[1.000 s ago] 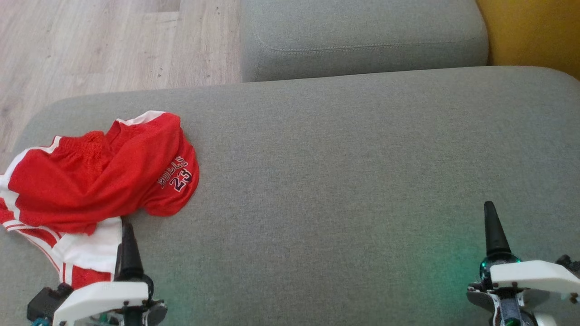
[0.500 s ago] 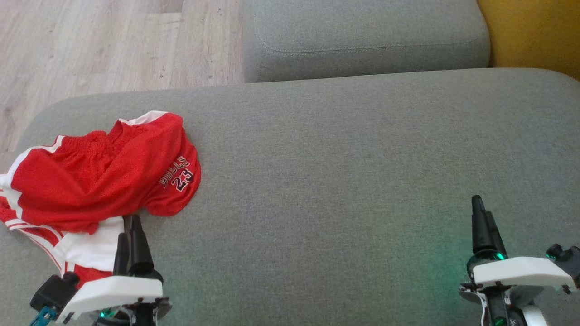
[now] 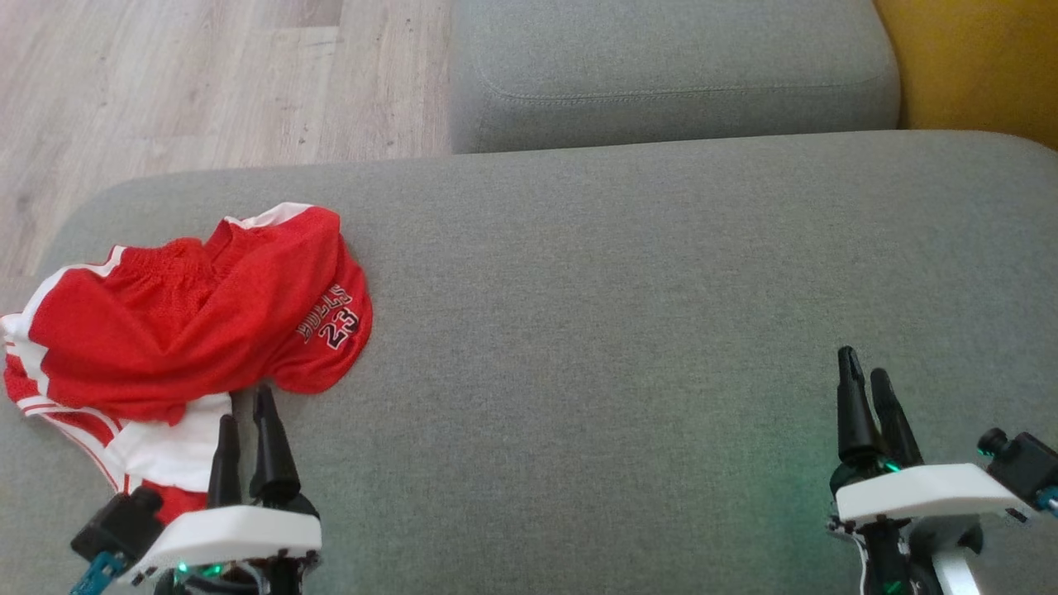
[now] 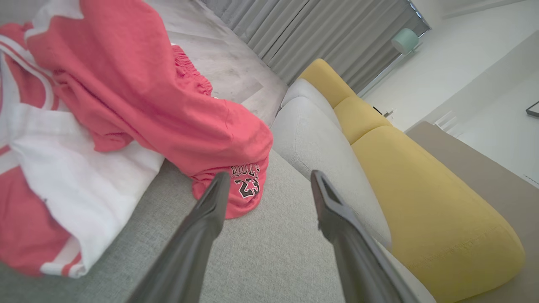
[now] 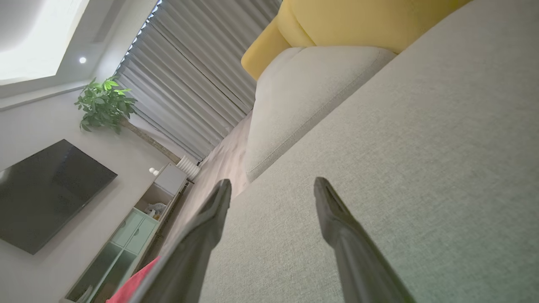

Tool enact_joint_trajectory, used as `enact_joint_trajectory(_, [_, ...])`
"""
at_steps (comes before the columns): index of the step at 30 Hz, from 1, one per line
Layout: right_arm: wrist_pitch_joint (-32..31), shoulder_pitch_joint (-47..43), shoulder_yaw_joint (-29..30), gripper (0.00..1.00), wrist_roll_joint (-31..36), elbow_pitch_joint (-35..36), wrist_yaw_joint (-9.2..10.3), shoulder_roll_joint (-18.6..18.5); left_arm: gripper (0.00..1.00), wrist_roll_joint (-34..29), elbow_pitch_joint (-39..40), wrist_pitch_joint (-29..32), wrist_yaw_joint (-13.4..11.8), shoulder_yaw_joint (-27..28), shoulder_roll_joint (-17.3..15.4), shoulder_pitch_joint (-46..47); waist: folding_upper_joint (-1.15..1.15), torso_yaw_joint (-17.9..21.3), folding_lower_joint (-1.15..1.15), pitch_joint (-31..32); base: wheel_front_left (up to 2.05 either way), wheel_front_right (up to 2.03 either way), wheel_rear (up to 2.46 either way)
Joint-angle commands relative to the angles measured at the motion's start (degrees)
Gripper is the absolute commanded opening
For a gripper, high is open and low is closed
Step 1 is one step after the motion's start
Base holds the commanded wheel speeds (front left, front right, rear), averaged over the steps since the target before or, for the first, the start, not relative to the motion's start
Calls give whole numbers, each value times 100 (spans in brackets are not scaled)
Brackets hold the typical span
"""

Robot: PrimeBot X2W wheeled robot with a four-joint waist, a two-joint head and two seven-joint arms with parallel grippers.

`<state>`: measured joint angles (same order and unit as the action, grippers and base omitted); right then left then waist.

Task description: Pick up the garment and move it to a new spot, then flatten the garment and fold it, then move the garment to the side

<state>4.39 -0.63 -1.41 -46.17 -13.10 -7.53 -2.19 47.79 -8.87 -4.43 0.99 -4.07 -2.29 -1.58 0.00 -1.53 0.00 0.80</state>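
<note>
The garment is a pair of red shorts with white side panels and a "23" print, lying crumpled at the left end of the grey sofa seat. My left gripper hovers open just in front of the garment's near edge, nothing between its fingers. In the left wrist view the garment lies ahead and to the left of the left gripper, its printed corner beside the left fingertip. My right gripper stands open over bare cushion at the lower right, far from the garment. In the right wrist view the right gripper is open, and a red sliver of the garment shows at the bottom.
A second grey cushion lies behind the seat, with a yellow cushion at the far right. Wooden floor lies beyond the seat's rounded left edge. A television, a plant and a cabinet stand across the room.
Both grippers have turned at the wrist, so two fingers now show on each. The left has crept toward the garment; the right has shifted left. The head view has drifted slightly.
</note>
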Motion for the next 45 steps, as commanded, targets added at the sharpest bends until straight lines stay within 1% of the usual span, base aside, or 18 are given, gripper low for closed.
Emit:
enact_joint_trajectory(1, [86, 175, -96, 100, 205, 256, 2, -45, 100, -198, 244, -76, -26, 32, -39, 136, 0, -2, 0, 4, 0, 0, 0])
enact_joint_trajectory(6, [170, 167, -71, 100, 554, 347, 2, -47, 100, -569, 316, -161, -69, -38, -41, 118, 0, -13, 0, 13, 0, 0, 0])
enact_joint_trajectory(12, [271, 164, -184, 100, 1002, 396, 3, -50, 100, -1040, 431, -263, -189, -108, -43, 108, 0, -31, 0, 17, 0, 0, 0])
enact_joint_trajectory(18, [373, 152, -297, 100, 1439, 441, 3, -52, 100, -1489, 526, -365, -251, -179, -45, 94, 0, -49, 0, 23, 0, 0, 0])
enact_joint_trajectory(24, [457, 136, -348, 100, 1775, 467, 3, -54, 100, -1827, 604, -450, -279, -232, -47, 77, 0, -61, 0, 31, 0, 0, 0])
enact_joint_trajectory(33, [609, 112, -265, 100, 2432, 389, 3, -58, 100, -2489, 647, -603, -316, -385, -50, 55, 0, -70, 0, 43, 0, 0, 0])
enact_joint_trajectory(39, [711, 104, -273, 100, 2861, 361, 4, -60, 100, -2832, 521, -705, -307, -474, -52, 34, 0, -80, 0, 48, 0, 0, 0])
enact_joint_trajectory(45, [812, 103, -317, 100, 3303, 362, 4, -63, 100, -3201, 528, -806, -391, -526, -54, 42, 0, -92, 0, 34, 0, 0, 0])
